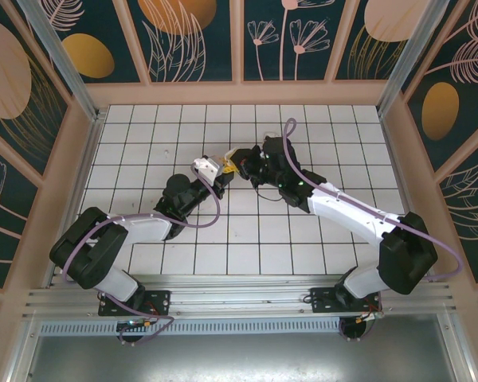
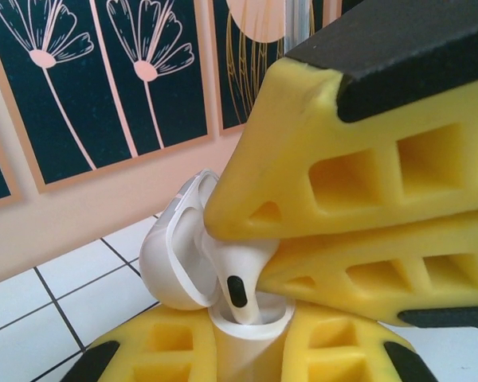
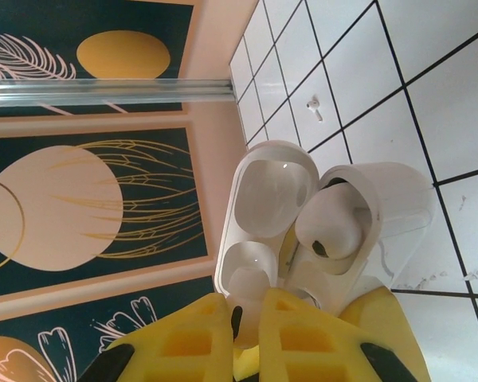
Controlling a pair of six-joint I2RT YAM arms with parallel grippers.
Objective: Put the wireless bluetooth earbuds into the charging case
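White and glossy, the charging case point(image 2: 251, 338) stands upright in the left gripper point(image 2: 251, 358), whose yellow jaws are clamped on its body from both sides. Its lid point(image 2: 171, 255) hangs open to one side (the inside shows two moulded hollows). The right gripper point(image 2: 245, 253) has its jaws pinched on one earbud point(image 2: 237, 280), whose lower end sits in the case's mouth; how deep is hard to tell. A second earbud point(image 3: 314, 103) sits in its slot in the case.
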